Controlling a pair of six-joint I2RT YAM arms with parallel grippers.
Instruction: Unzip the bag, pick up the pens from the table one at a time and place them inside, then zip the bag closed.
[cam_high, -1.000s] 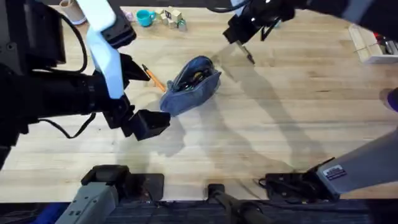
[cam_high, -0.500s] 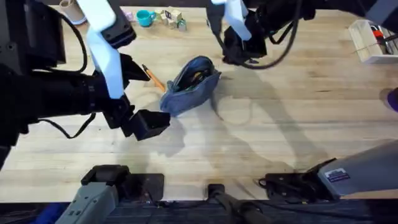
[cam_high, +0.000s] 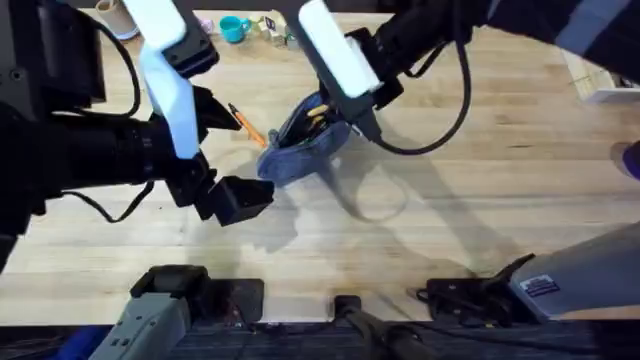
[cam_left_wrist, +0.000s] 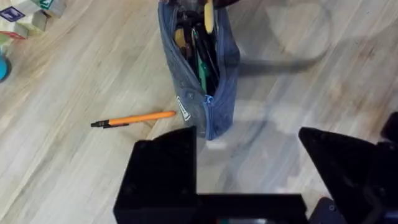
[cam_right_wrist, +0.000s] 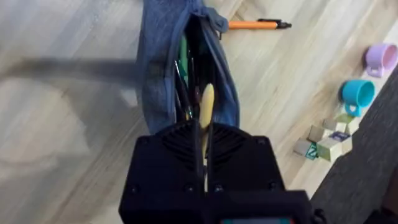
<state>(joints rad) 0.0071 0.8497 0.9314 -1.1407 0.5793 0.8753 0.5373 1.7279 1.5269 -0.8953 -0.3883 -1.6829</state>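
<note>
Landmark: the bag, blue-grey fabric pouch lying on the table, zipper undone, mouth gaping, several pens visible inside.

Right gripper: directly above the bag's open mouth, at the end away from the arms' bases. Fingers nearly closed, pinching one orange-yellow pen; pen points lengthwise down into the opening, tip end at the mouth, among contents already inside. In left wrist view same pen shows at far end of the opening. Right arm reaches in from the upper right, white link slanting over the bag, wrist angled down at it.

Second pen: flat on the table just beside the bag, on its left-arm side, near the zipper-pull end; not touching the bag as far as can be seen. Black tip points away from the bag.

Left gripper: near the bag's closer end, apart from it, hovering well above the table. Fingers spread wide, nothing between them. Left arm extends from lower-left base, wrist angled down, fingers pointing toward the bag.

Background items beyond the bag: teal cup, small blocks.
</note>
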